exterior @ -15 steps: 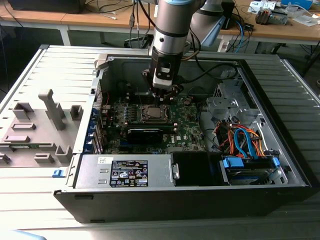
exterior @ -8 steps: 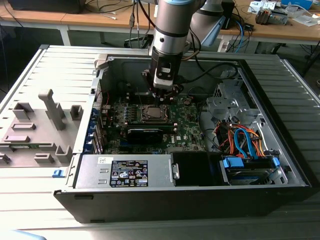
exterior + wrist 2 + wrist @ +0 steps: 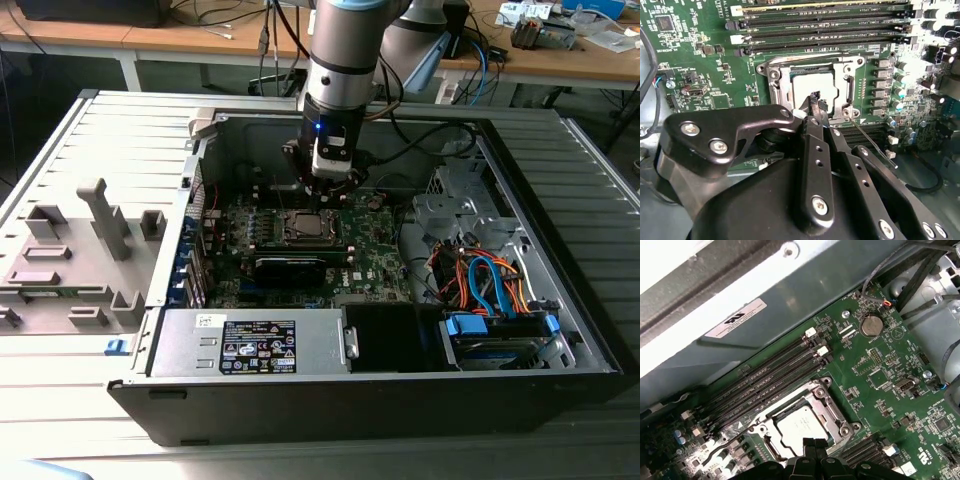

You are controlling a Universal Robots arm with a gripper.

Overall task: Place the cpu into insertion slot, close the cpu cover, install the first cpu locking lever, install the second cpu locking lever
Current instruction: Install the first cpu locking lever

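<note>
The cpu (image 3: 812, 85) lies flat in the insertion slot (image 3: 771, 75), its silvery top showing through the cut-out of the cpu cover (image 3: 782, 92), which lies down over it. In the first wrist view the cpu (image 3: 800, 426) sits framed by the cover (image 3: 836, 415). My gripper (image 3: 816, 101) hangs just above the socket's edge with its fingertips together and nothing between them. A thin locking lever (image 3: 872, 139) sticks out free from one socket corner; another wire lever (image 3: 722, 450) runs along the opposite side. From outside, the gripper (image 3: 325, 192) hovers over the socket (image 3: 305, 228).
Long black memory slots (image 3: 825, 30) run beside the socket. A black memory module (image 3: 290, 268) sits close by on the green board. The case wall (image 3: 740, 315), bundled cables (image 3: 480, 275) and a drive cage (image 3: 500, 330) ring the board. A grey fixture (image 3: 70, 260) stands outside.
</note>
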